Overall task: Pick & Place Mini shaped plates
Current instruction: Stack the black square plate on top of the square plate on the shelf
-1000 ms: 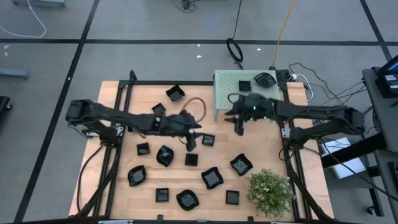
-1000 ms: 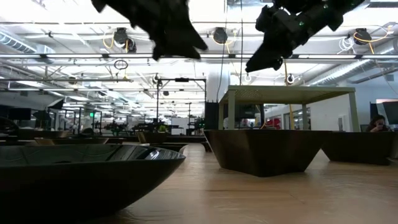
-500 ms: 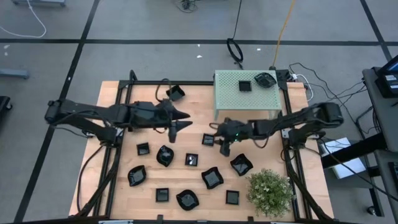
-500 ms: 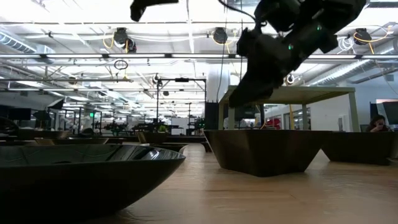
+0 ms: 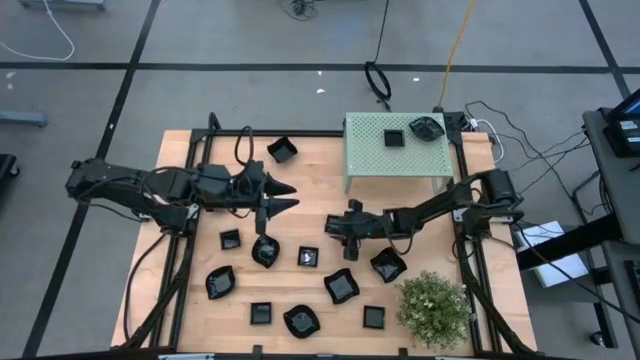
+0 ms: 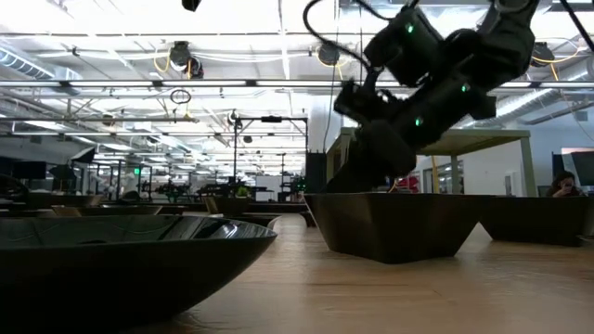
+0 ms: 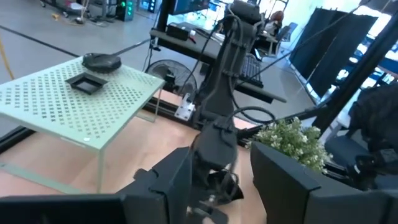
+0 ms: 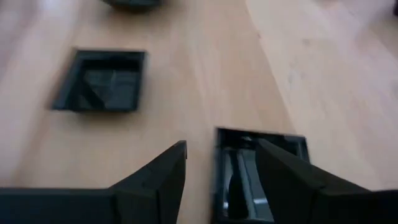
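Observation:
Several mini shaped plates, glossy black, lie on the wooden table (image 5: 300, 290), some square, some wavy-rimmed. Two more sit on the pale green stand (image 5: 370, 160): a square one (image 5: 393, 138) and a wavy one (image 5: 427, 127). My right gripper (image 8: 221, 149) is open and low over a square plate (image 8: 273, 171) at mid-table. Its fingertips stand on either side of that plate's near rim, and I cannot tell whether they touch it. Another square plate (image 8: 102, 79) lies just beyond. My left gripper (image 5: 288, 197) hangs raised over the table's left half, open with nothing between its fingers.
A small bushy green plant (image 5: 433, 308) stands at the near right corner. A wavy plate (image 5: 388, 265) lies close to the right arm. In the low view a large plate rim (image 6: 111, 260) fills the near left. Bare wood lies between the stand and the middle plates.
My right gripper has come down from beside the stand toward the table's left and near side, ending low over the square plate at mid-table. My left gripper has risen from well above the plates and drawn back toward the left edge.

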